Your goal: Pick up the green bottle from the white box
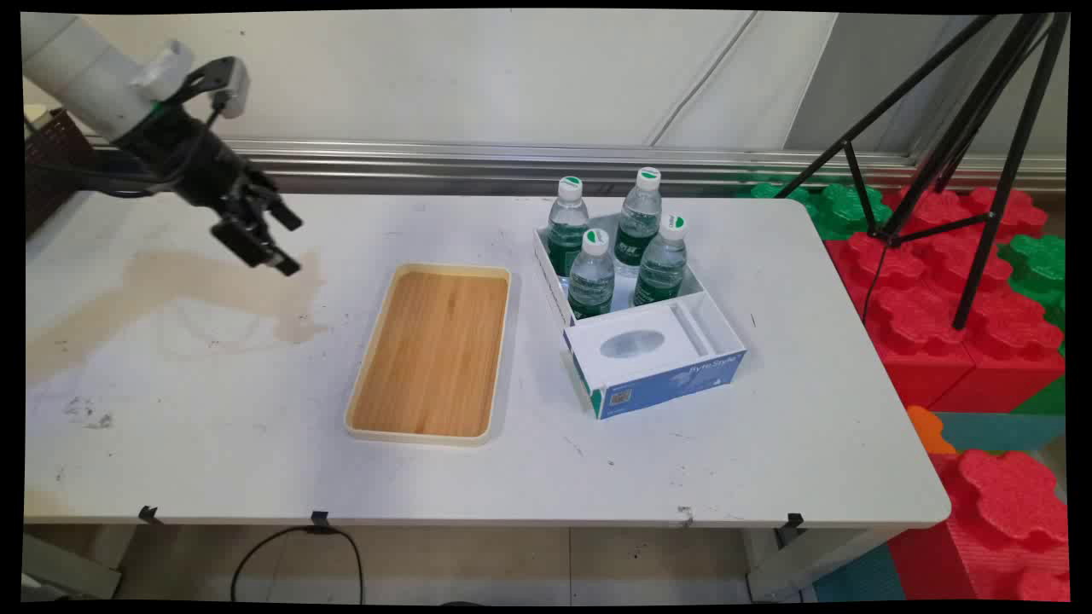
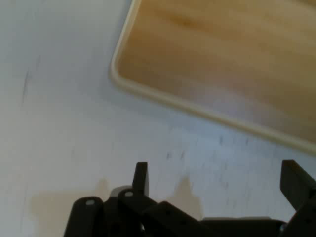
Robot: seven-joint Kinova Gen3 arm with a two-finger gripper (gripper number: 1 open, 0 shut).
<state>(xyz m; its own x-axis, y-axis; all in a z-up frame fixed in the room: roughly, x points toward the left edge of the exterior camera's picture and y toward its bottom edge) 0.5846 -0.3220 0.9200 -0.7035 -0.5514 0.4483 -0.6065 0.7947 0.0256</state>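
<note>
My black gripper point(image 1: 283, 243) hangs in the air over the table's far left, open and holding nothing. In the hand view its fingertips point(image 2: 141, 174) stand wide apart above bare white table. The nearest thing is an empty wooden tray point(image 1: 431, 351) with a cream rim, lying mid-table to the gripper's right; its corner point(image 2: 118, 79) shows at the top of the hand view. Farther right, a white and blue cardboard box point(image 1: 657, 358) holds several water bottles point(image 1: 592, 273) with green labels, standing upright in its far half.
A brownish shadow of my arm and gripper spreads over the table's left part. A dark basket point(image 1: 51, 162) sits at the far left edge. A black tripod point(image 1: 955, 170) and red and green foam blocks point(image 1: 955, 290) stand off the table's right end.
</note>
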